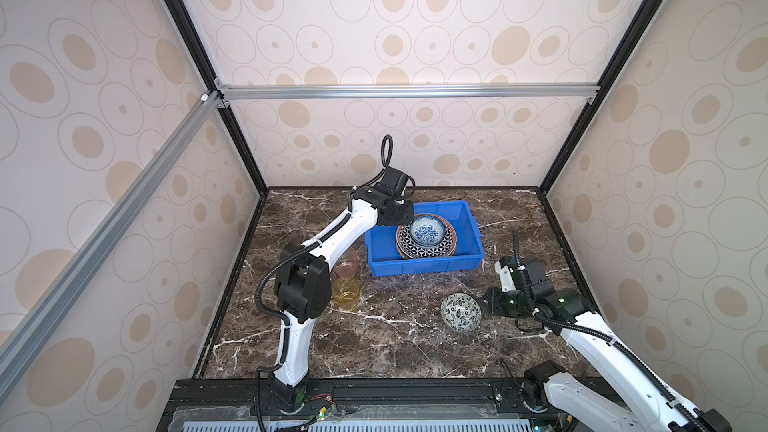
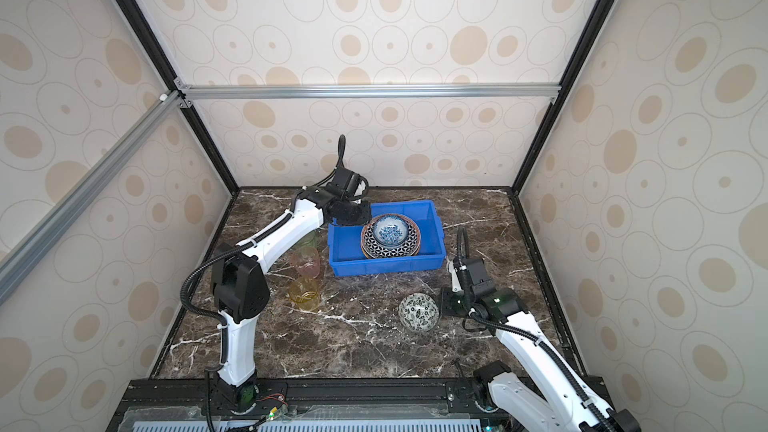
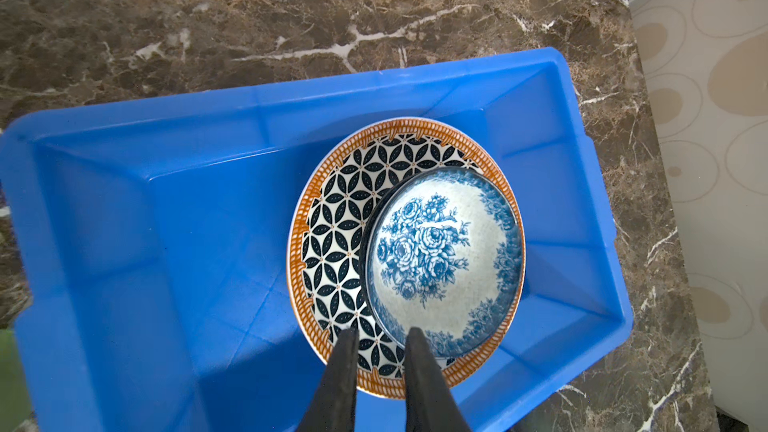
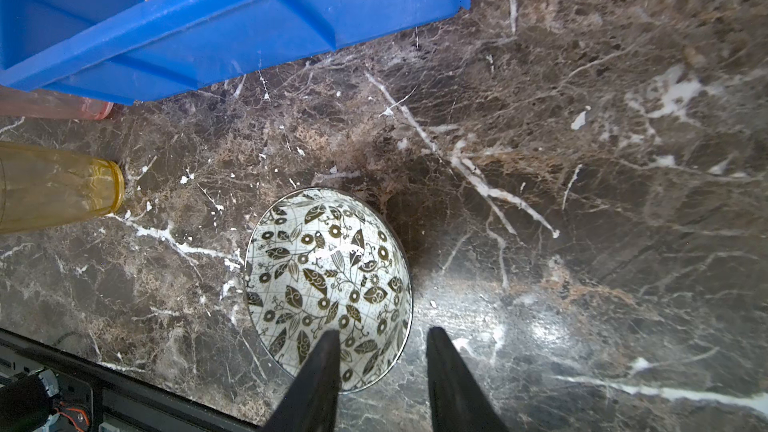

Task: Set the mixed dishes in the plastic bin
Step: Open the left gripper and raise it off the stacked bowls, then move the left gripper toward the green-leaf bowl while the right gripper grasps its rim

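With our left hand (image 3: 382, 331) barely spread in the air clear of the blue-floral ceramic bowl (image 3: 440, 255) in the bright blue plastic bin (image 3: 145, 222), we should lift straight up, while our right hand (image 4: 383, 331), partly spread, hovers by the black-white leafy bowl (image 4: 324, 276).

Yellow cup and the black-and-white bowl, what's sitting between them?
Nothing. Between the yellow cup and the black-and-white bowl only bare marble tabletop shows, in both top views and the right wrist view.

High top views and close wrist views share the bin (image 1: 424, 264).
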Controlling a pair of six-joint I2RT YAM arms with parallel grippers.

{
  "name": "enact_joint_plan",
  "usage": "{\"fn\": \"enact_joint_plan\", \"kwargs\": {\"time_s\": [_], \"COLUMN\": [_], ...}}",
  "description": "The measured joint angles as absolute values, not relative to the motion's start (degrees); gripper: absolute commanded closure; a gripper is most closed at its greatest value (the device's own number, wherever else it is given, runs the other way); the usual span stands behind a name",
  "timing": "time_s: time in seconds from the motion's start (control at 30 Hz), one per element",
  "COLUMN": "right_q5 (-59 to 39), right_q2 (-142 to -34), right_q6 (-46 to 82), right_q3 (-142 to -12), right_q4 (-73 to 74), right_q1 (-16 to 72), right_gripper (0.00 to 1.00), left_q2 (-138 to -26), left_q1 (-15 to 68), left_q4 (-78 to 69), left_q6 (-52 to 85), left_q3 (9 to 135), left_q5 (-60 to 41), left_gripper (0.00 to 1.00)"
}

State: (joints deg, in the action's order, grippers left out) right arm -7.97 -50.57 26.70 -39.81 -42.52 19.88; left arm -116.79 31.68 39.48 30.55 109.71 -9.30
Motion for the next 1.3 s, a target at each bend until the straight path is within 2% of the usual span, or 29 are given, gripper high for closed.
{"fn": "enact_joint_plan", "kwargs": {"time_s": [0.6, 1.3], "right_q5": [-9.1, -9.0], "right_q2": [-51.3, -50.2], "right_q6": [27.8, 28.5], "right_q3": [-37.9, -36.8], "right_q4": [-42.5, -42.9], "right_q1": [19.9, 19.9], "right_gripper": [0.62, 0.63], "left_q2": [-110.4, -99.3], "left_q1": [38.5, 41.1], "left_q4": [39.5, 35.0], "left_q6": [26.7, 25.8], "left_q3": [106.4, 91.5], "left_q5": [-6.9, -6.5], "left_gripper": [0.76, 0.76]}}
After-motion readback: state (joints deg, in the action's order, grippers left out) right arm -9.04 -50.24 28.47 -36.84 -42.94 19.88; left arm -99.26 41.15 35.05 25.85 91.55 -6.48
